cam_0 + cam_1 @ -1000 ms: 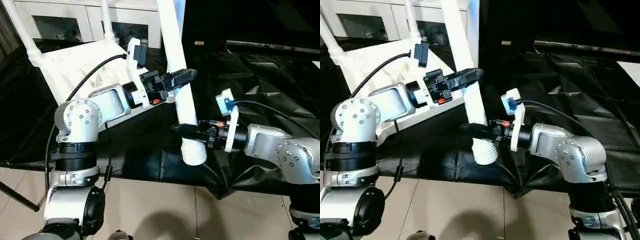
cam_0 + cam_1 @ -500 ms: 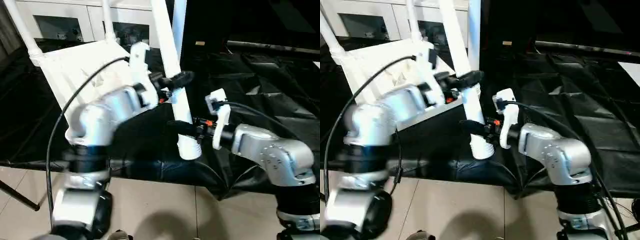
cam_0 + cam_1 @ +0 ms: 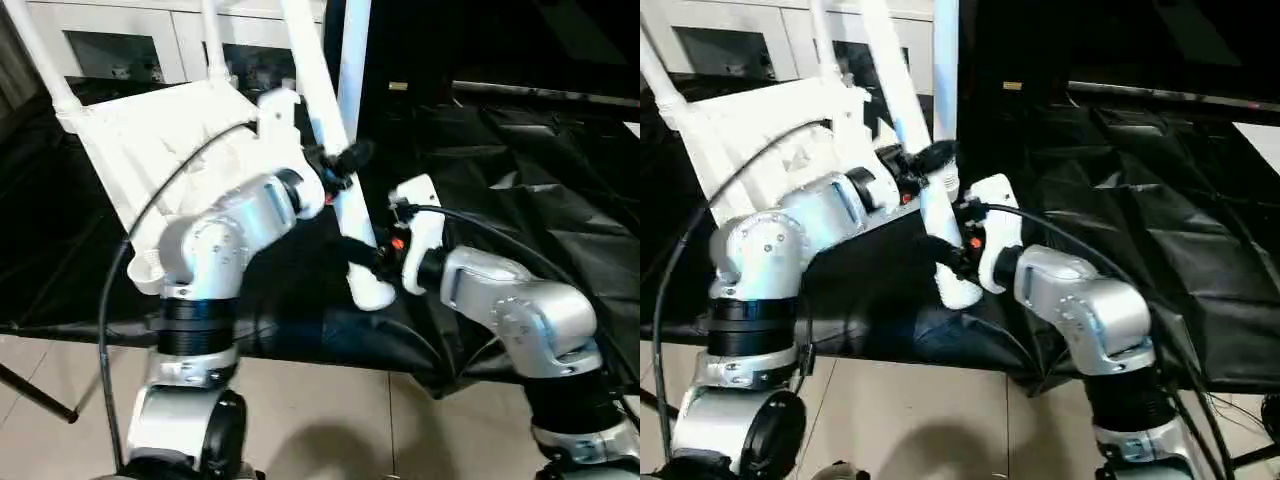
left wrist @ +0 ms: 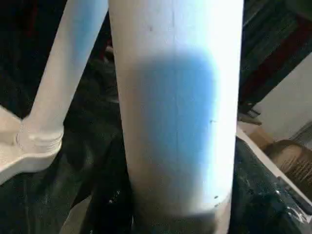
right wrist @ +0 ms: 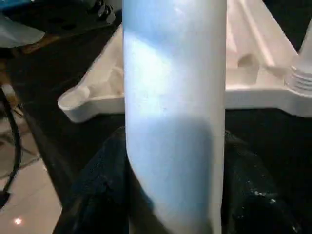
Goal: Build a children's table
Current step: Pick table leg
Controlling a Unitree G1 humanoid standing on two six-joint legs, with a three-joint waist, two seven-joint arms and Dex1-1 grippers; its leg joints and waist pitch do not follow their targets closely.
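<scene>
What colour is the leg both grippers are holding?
Plain white; the leg shows best in the left eye view.

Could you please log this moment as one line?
left gripper: shut on loose leg | right gripper: shut on it, lower | tabletop: inverted

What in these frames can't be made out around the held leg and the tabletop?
- Leg: upper end cut off by the head view's top edge.
- Right gripper: its visible finger sits in front of the leg, so contact is unclear.
- Tabletop: near edge partly hidden by the left arm.
</scene>
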